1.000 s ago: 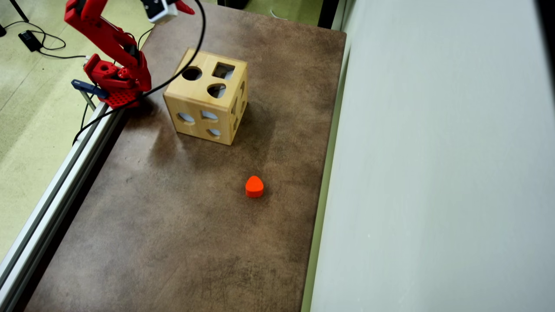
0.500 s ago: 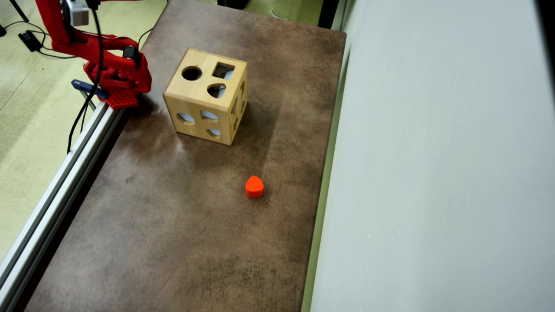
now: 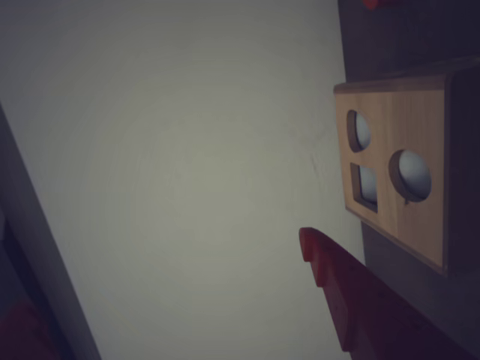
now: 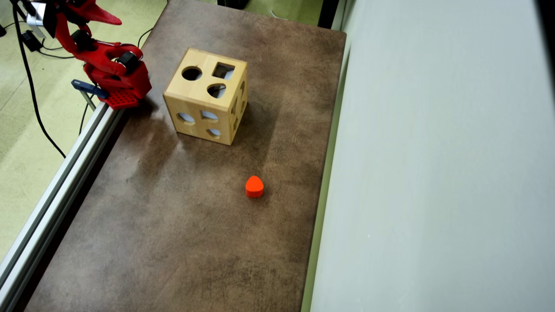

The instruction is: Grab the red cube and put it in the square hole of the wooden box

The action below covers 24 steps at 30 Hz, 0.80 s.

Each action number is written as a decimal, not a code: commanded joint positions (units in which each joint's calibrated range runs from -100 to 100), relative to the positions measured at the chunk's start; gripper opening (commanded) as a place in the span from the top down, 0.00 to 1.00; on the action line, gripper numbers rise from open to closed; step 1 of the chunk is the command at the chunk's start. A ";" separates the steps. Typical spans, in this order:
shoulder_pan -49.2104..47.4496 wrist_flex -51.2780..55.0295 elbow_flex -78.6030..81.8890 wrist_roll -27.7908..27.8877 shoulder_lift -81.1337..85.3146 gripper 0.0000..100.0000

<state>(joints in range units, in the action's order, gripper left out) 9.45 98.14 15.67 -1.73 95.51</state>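
A small red block (image 4: 254, 186) with a rounded, heart-like outline lies on the brown table, nearer than the wooden box (image 4: 206, 102). The box's top has a round hole, a square hole (image 4: 223, 70) and a rounded one. My red arm (image 4: 112, 69) is folded up at the table's far left corner, well away from the block. In the wrist view the box (image 3: 401, 127) is at the right with its square hole (image 3: 365, 186) showing. My gripper (image 3: 165, 289) is open and empty, with one red finger (image 3: 337, 285) at the lower right.
A pale wall (image 4: 433, 151) runs along the table's right side. An aluminium rail (image 4: 60, 182) borders the left edge, with cables on the floor beyond. The brown table (image 4: 173, 225) stretches below the box. A red sliver (image 3: 379, 4) shows at the wrist view's top edge.
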 commanded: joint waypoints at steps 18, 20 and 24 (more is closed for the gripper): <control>0.21 -0.15 4.46 0.44 -0.35 0.50; 0.21 -0.15 4.46 0.44 -0.35 0.50; 0.21 -0.15 4.46 0.44 -0.35 0.50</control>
<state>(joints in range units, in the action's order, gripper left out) 9.45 98.14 20.00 -1.73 95.51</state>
